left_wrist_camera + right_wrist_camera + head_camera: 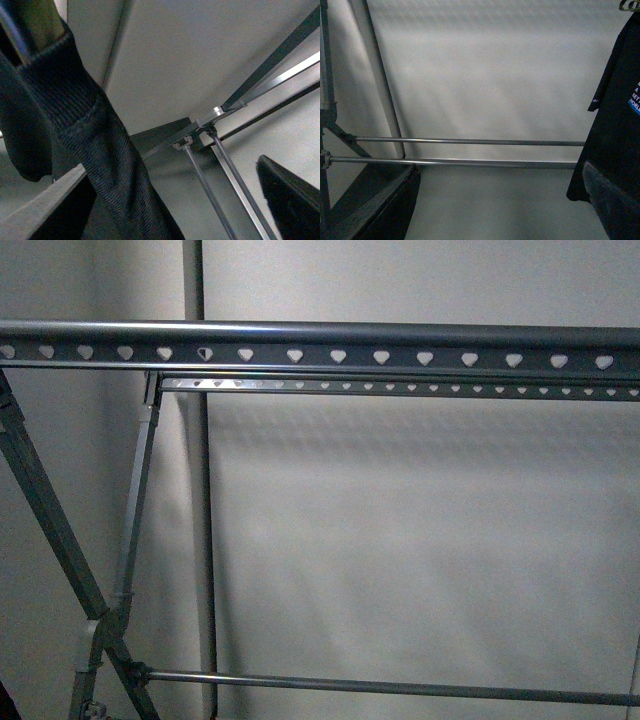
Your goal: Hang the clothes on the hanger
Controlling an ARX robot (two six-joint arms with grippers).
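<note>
Clothes hanging black near hanger | left gripper jaws apart | right gripper jaws apart

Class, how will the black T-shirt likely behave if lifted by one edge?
Probably floppy: the black T-shirt hangs limp in soft folds. Its ribbed edge looks coarse, so it is likely not slippery. It seems light, being thin cloth.

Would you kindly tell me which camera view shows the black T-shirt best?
The right wrist view: the black T-shirt hangs there with part of its print showing. The left wrist view shows only close-up ribbed fabric; the front view shows none.
</note>
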